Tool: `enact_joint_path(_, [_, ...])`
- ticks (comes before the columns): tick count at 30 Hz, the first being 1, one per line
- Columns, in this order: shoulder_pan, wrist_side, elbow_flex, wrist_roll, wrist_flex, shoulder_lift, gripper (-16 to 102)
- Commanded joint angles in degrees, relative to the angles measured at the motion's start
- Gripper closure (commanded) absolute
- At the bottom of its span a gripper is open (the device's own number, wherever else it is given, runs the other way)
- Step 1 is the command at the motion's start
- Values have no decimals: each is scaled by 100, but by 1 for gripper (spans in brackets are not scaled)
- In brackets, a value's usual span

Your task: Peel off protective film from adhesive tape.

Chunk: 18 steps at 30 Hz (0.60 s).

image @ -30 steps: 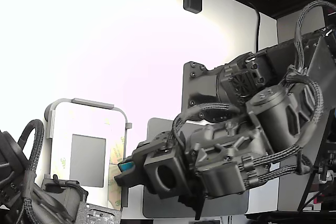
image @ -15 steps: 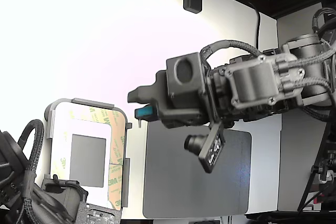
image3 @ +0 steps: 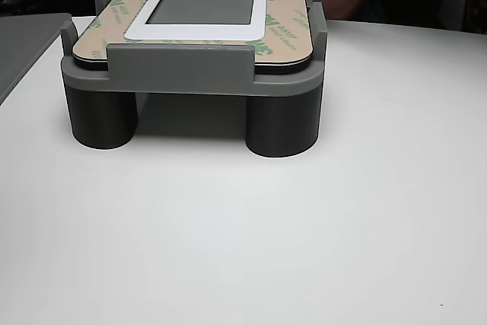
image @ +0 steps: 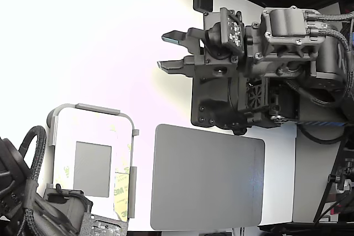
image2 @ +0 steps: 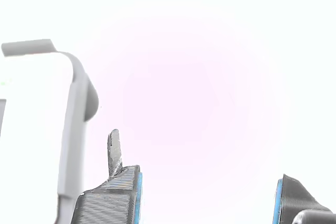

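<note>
Starting at the exterior view's left, the grey fixture (image: 91, 109) cradles a white panel with a grey square patch (image: 92, 169) at its centre. Tan-yellow protective film (image: 123, 189) with faint green logos runs along the panel's edge nearest the big grey mat (image: 207, 176); the other view shows more of the film (image3: 285, 17) bordering the panel all round, lying flat on the tape.

I judge this liner thin, light and limp, slick on its face and easy to crease or tear if tugged sharply. The best hold is probably a free end or raised corner, pinched between the pads and drawn back low along the strip. Whether any corner is already lifted, I cannot tell from these views.

Further to the exterior view's right and higher up, the gripper (image: 168, 51) hangs well apart from the fixture, over bare white table (image: 99, 37). Its jaws stand wide apart and hold nothing. The wrist view agrees: 2 ribbed fingers (image2: 113, 198) with blue pads, a clear gap between them, and only the fixture's rim (image2: 73, 129) off to one side.
</note>
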Motion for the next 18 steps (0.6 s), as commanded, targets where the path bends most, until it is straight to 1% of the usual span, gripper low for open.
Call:
enact_joint_path(1, [-360, -79, 606, 123, -62, 826, -14])
enact_joint_path(2, [-483, -167, 870, 132, -132, 1037, -14])
enact_joint_path(4, [-571, -158, 958, 123, -9, 1415, -14])
enact_joint_path(5, [-563, -141, 932, 123, 70, 1433, -14])
enact_joint_path(6, [-554, -220, 958, 97, 9, 1433, -14])
enact_joint_path(18, [-554, -220, 958, 88, 9, 1433, -14])
